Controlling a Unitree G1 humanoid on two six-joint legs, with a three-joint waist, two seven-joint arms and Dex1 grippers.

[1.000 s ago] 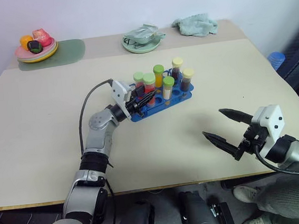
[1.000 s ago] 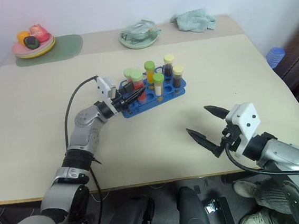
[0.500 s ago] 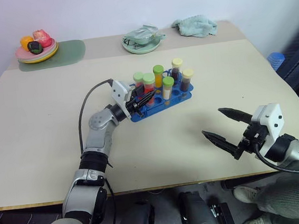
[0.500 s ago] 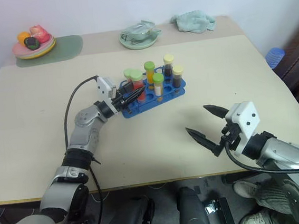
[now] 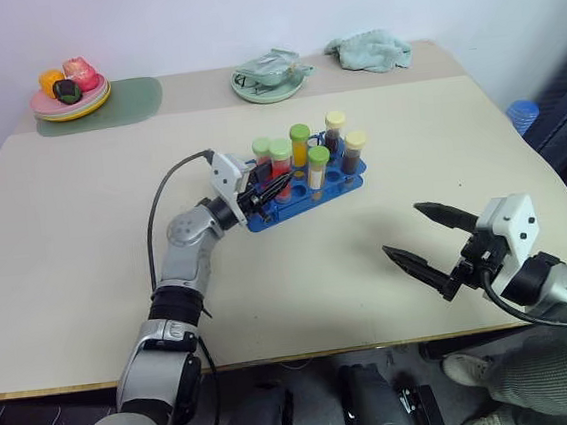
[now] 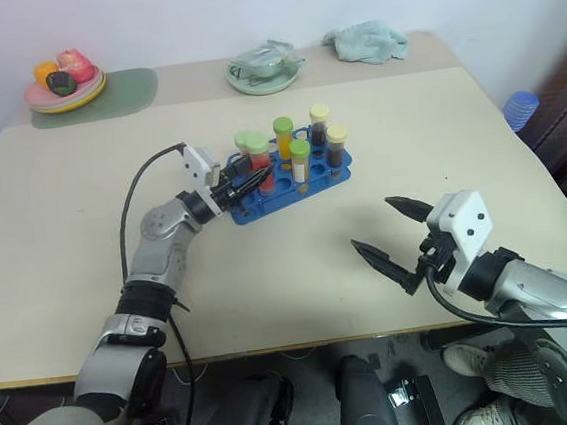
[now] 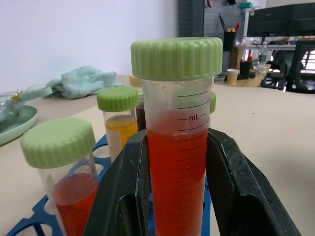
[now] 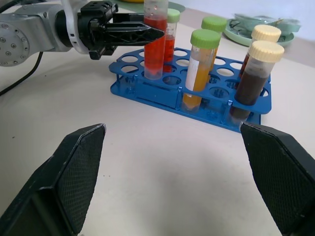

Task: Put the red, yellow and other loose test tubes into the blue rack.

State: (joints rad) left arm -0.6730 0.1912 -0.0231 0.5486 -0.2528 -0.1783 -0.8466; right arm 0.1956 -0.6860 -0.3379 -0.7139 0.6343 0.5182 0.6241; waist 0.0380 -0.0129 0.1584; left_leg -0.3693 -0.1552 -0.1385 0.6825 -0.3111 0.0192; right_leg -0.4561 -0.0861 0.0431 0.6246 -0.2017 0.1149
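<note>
The blue rack (image 5: pixel 300 204) stands mid-table with several capped tubes upright in its holes: red and yellow ones with green caps, dark ones with cream caps (image 5: pixel 355 148). My left gripper (image 5: pixel 279 184) is shut on a red test tube with a green cap (image 7: pixel 177 162), which stands upright at the rack's near-left end with its foot in a hole (image 8: pixel 153 73). A second red tube (image 7: pixel 69 196) stands just beside it. My right gripper (image 5: pixel 403 229) hangs open and empty over the table's front right, well apart from the rack.
At the back of the table are a pale green plate (image 5: pixel 269 83) with a clear packet on it, a teal cloth (image 5: pixel 370 49), and a plate of toy fruit (image 5: pixel 69 92) on a green mat. A blue object (image 5: pixel 522 112) lies beyond the right edge.
</note>
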